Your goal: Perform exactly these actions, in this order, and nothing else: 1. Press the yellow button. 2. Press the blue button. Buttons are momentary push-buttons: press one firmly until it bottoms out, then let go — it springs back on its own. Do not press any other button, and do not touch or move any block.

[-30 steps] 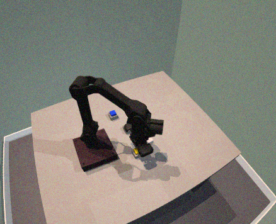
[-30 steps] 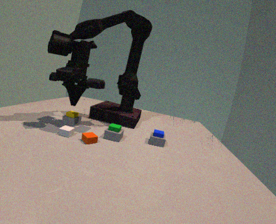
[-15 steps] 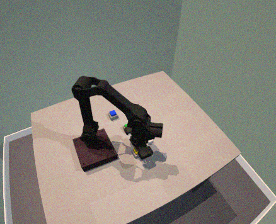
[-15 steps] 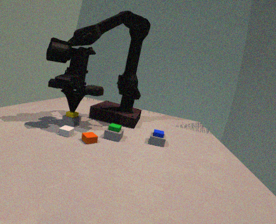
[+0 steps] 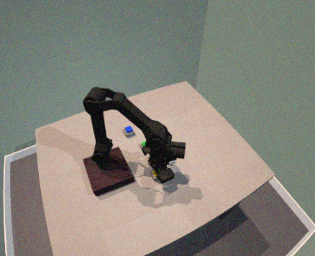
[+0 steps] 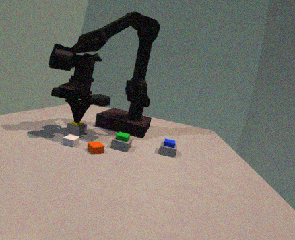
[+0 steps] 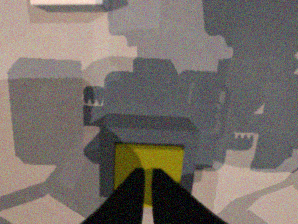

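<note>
The pincer (image 6: 77, 121) is closed on nothing, fingers together — its tip rests on the yellow button (image 7: 150, 165) directly beneath. The blue button (image 6: 169, 142) sits well off to its side — past the green button (image 6: 122, 136).

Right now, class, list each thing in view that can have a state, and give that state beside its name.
gripper: shut, empty, tips on the yellow button
yellow button: under the fingertips, being pushed
green button: up, untouched
blue button: up, untouched
white block: resting on the table, apart from the gripper
orange block: resting on the table, untouched
</note>
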`<act>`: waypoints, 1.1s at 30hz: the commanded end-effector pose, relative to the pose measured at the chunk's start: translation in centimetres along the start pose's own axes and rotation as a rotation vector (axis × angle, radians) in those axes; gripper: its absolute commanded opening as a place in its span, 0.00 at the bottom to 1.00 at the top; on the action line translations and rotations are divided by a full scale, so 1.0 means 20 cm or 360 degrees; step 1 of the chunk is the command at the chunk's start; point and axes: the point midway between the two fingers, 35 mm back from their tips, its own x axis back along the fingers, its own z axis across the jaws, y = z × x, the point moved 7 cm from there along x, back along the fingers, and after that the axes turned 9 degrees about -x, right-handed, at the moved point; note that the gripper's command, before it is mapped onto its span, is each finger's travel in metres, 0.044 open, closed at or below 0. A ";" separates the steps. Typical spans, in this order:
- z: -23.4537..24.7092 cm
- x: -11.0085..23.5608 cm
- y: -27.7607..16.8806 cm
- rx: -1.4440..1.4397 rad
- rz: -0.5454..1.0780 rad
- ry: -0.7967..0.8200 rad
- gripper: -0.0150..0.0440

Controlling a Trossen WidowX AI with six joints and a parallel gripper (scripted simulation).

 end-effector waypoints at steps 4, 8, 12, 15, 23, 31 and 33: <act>0.00 0.00 0.00 -0.0006 0.0009 -0.0006 0.29; 0.00 0.01 0.00 -0.0001 0.0001 -0.0001 0.29; 0.00 0.17 0.00 -0.0006 0.0009 -0.0006 0.29; 0.00 0.17 0.00 -0.0006 0.0009 -0.0006 0.29; 0.00 0.48 0.00 -0.0006 0.0009 -0.0006 0.29; 0.18 0.48 0.06 0.0019 0.0007 -0.0003 0.29; 0.30 0.48 0.09 0.0036 0.0006 0.0000 0.29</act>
